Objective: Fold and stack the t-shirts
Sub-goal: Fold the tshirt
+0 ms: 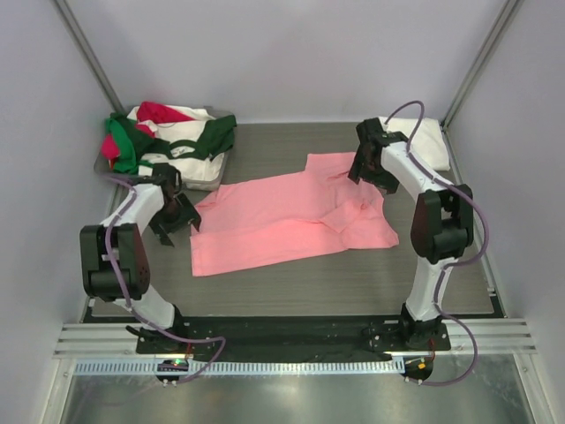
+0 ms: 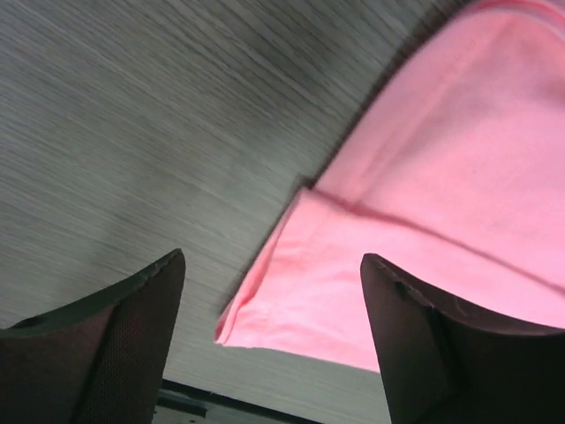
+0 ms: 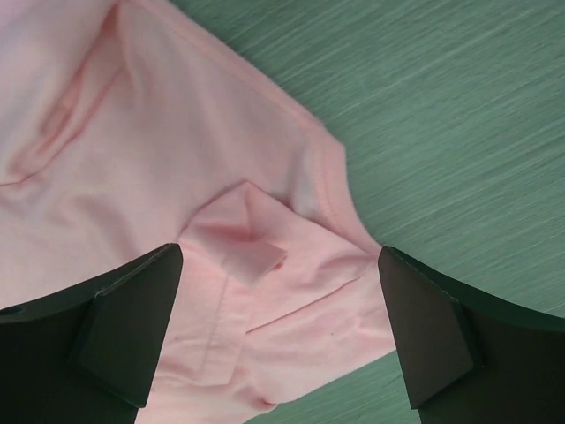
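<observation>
At frame centre, the pink shirt [image 1: 291,221] was spread on the worktop [image 1: 353,283], other shirts [image 1: 212,137] heaped upper left. Both sets of jaws were held apart, empty. Soft, light cloth was judged best pinched at hem corners.

Seen from above, the right arm [image 1: 413,172] covers part of a white t-shirt [image 1: 432,139], a heap of t-shirts [image 1: 172,141] hides most of the clear tray [image 1: 208,183], and both wrist views crop the salmon-pink t-shirt [image 2: 459,203], the left one blurred.
</observation>
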`<state>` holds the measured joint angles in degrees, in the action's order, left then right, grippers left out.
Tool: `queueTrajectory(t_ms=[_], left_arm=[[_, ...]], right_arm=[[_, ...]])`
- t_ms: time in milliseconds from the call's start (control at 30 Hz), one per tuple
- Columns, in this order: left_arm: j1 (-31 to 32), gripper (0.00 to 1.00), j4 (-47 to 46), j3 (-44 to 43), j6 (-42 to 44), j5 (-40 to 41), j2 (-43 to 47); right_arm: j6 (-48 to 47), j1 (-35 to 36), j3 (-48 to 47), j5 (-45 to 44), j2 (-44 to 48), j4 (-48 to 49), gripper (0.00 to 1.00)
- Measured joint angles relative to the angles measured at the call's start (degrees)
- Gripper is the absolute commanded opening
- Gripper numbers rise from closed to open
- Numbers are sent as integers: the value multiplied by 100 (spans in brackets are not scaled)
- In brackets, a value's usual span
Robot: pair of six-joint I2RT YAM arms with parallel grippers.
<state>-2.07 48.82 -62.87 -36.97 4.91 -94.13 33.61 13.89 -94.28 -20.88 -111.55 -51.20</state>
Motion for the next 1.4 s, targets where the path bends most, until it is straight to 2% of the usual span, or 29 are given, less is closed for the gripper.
queueTrajectory(t_ms=[100, 267, 400, 467, 567, 833, 900, 933, 1000, 1033, 1100, 1133, 1200, 1233, 1267, 1333, 1400], left_arm=[[4, 84, -52, 162, -7, -61, 686], [17, 81, -210, 1137, -234, -203, 2745], [533, 79, -203, 1897, -669, -385, 3698], [638, 75, -267, 2151, -890, -476, 3869], [647, 75, -391, 2601, -1220, -476, 4050], [667, 75, -763, 3268, -1674, -511, 3679], [671, 73, -901, 3366, -1714, -516, 3598], [671, 71, -946, 3399, -1725, -516, 3578], [671, 64, -1023, 3429, -1757, -485, 3534], [671, 54, -1069, 3429, -1781, -463, 3504], [673, 42, -1209, 3429, -1827, -442, 3423], [673, 30, -1276, 3429, -1829, -431, 3375], [673, 18, -1405, 3429, -1845, -382, 3259], [673, 4, -1473, 3429, -1827, -356, 3191], [678, 0, -1543, 3427, -1827, -323, 3108], [682, 0, -1589, 3316, -1799, -313, 2881], [682, 0, -1589, 3034, -1788, -323, 2544]], right_arm=[[85, -164, 774, 13, 538, 227, 100], [354, -313, 2940, 461, 2579, 557, 90], [520, -890, 4378, 1064, 3827, 966, 84], [562, -1075, 4806, 1279, 3871, 1189, 83], [577, -1113, 5160, 1576, 3554, 1443, 81], [533, -1467, 5281, 1937, 3106, 2039, 74], [509, -1539, 5250, 1963, 3051, 2133, 70], [492, -1561, 5224, 1974, 3012, 2159, 64], [424, -1580, 5167, 1976, 2924, 2221, 55], [396, -1589, 5141, 1980, 2870, 2269, 46], [358, -1589, 5093, 1982, 2767, 2350, 38], [352, -1589, 5069, 1985, 2715, 2393, 28], [323, -1589, 5036, 2002, 2636, 2476, 22], [310, -1591, 5018, 2002, 2599, 2507, 16], [291, -1591, 4983, 2004, 2555, 2524, 11], [262, -1593, 4878, 2061, 2430, 2553, 1], [243, -1596, 4625, 2159, 2208, 2444, 1]])
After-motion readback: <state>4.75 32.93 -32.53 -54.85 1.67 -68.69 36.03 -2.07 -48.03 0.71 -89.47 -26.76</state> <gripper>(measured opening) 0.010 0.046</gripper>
